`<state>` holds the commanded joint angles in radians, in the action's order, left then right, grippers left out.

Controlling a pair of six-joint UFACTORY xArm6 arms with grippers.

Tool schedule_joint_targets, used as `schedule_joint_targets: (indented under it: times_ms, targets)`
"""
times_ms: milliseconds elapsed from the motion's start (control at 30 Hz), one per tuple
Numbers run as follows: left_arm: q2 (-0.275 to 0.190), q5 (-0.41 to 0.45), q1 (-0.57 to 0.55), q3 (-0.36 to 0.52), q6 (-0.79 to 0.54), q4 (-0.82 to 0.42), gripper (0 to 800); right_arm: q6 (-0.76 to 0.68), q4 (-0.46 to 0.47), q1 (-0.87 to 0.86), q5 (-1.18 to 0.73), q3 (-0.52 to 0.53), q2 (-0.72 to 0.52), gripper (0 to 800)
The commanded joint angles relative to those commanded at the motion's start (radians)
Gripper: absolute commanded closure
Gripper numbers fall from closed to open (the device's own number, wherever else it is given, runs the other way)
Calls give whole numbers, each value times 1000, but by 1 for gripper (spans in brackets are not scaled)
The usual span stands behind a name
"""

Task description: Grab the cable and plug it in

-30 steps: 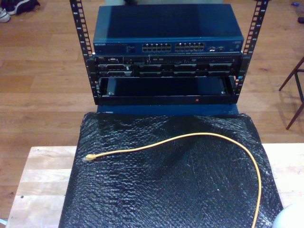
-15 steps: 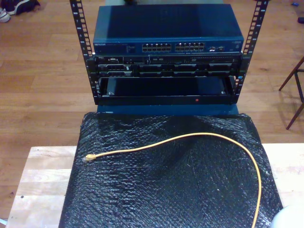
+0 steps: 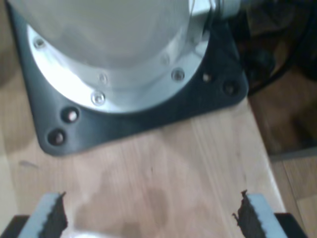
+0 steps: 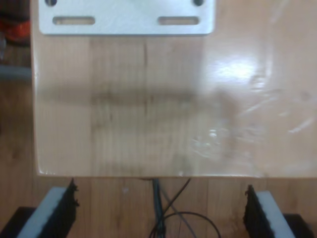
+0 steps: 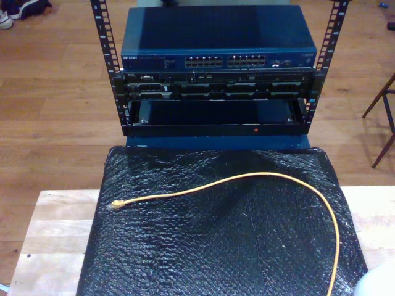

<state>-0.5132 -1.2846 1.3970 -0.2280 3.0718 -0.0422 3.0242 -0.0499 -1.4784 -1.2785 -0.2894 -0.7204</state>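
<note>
My first hand (image 3: 148, 218) points down at bare pale wood of the counter (image 3: 163, 163), its two toothed fingers (image 3: 52, 215) spread wide with nothing between them; just beyond them a round silver arm base (image 3: 114, 44) is bolted to a dark plate (image 3: 148, 119). My second hand (image 4: 158, 210) is likewise spread wide and empty, its fingers (image 4: 62, 208) hanging over the counter's edge, with wooden floor and a few thin dark wires (image 4: 168, 213) below and a slotted metal plate (image 4: 126, 17) at the far side of the board. In the exterior view, the cable (image 5: 278, 179) lies on a black bubble-wrap sheet (image 5: 216, 246) spread over the counter (image 5: 55, 228); its small plug (image 5: 115, 204) rests toward the exterior view's left, and the cord arcs across the sheet and curves down toward the lower right of that view. Beyond the sheet stands a black rack (image 5: 216, 102) carrying a blue network switch (image 5: 219, 37) with rows of ports, above darker units and an open bay. The wooden floor (image 5: 55, 105) stretches around it, with chair legs (image 5: 382, 117) at the exterior view's right edge.
</note>
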Motion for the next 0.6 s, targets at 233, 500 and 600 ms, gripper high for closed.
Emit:
schedule_joint_targets:
  times_ms: [233,500,600]
  targets:
    - [-18,-60,-2,-44,12,2,0,-112,-78,2,-144,-166,37,0]
    - [-35,-146,-6,-124,29,5,0,-313,-218,37,-290,-347,126,0]
    - [-35,-206,-14,-180,58,21,0,-385,-244,51,-310,-379,130,0]
